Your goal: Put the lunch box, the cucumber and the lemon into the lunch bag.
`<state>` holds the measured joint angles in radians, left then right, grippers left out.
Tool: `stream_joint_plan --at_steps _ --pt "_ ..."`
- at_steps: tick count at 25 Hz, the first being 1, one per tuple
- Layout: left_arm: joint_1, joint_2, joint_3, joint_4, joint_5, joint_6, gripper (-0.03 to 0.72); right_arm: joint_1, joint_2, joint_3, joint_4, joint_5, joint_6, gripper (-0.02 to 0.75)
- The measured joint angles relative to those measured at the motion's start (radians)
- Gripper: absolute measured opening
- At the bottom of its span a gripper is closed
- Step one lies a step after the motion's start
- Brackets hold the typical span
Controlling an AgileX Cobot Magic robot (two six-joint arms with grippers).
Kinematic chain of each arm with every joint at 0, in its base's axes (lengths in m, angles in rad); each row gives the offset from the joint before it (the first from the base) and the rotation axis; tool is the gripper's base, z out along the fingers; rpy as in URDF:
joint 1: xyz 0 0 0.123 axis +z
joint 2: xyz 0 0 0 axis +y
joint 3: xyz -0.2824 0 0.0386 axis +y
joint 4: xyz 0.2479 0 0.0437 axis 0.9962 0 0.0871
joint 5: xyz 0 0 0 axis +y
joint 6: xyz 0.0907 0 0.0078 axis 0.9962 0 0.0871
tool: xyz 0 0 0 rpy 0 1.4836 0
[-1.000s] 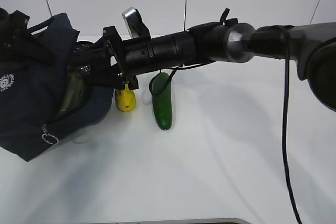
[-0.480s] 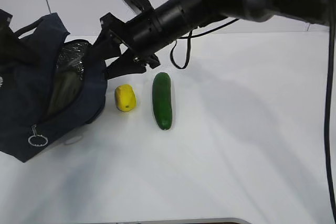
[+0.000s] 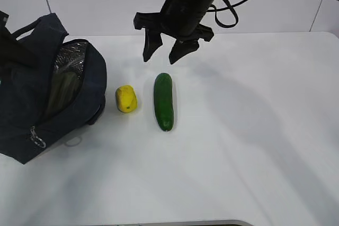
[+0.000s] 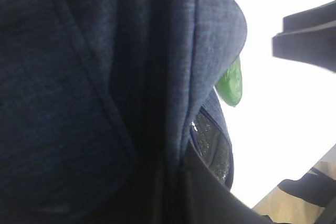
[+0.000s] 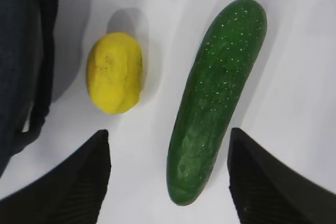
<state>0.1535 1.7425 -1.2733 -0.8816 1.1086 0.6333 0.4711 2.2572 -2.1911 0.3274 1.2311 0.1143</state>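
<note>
Both right gripper (image 3: 164, 53) jaws wide apart, empty.

a smooth white tabletop (image 3: 254, 146) fills most of the exterior view, from the lower edge up to about a quarter of the way down. soft grey shadows lie across it at centre and right. behind it, along the top of the frame, stands a white panelled wall (image 3: 95, 3) with thin dark seams running upward at the left, centre and far right.
</note>
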Motion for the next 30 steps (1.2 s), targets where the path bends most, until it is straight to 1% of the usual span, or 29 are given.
stream_joint_plan --at_steps 3,6,13,16,17,20,26,30 --pt "0.0 0.0 0.0 0.0 0.0 0.0 0.0 0.012 0.0 0.0 -0.067 0.001 0.03 0.5" --pt "0.0 0.0 0.0 0.0 0.0 0.0 0.0 0.031 0.018 0.0 -0.109 0.001 0.036 0.524" --pt "0.0 0.0 0.0 -0.002 0.0 0.0 0.0 0.048 0.072 0.0 -0.214 0.004 0.074 0.538" --pt "0.0 0.0 0.0 -0.004 0.0 0.0 0.0 0.048 0.096 0.0 -0.225 0.004 0.1 0.54" --pt "0.0 0.0 0.0 -0.004 0.0 0.0 0.016 0.048 0.102 0.0 -0.225 0.001 0.107 0.54" --pt "0.0 0.0 0.0 -0.004 0.0 -0.002 0.003 0.048 0.129 0.0 -0.223 -0.018 0.118 0.541" --pt "0.0 0.0 0.0 -0.004 0.0 -0.002 0.001 0.048 0.139 0.0 -0.223 -0.084 0.137 0.543" --pt "0.0 0.0 0.0 -0.004 0.0 -0.002 0.001 0.048 0.159 0.0 -0.223 -0.095 0.139 0.543"
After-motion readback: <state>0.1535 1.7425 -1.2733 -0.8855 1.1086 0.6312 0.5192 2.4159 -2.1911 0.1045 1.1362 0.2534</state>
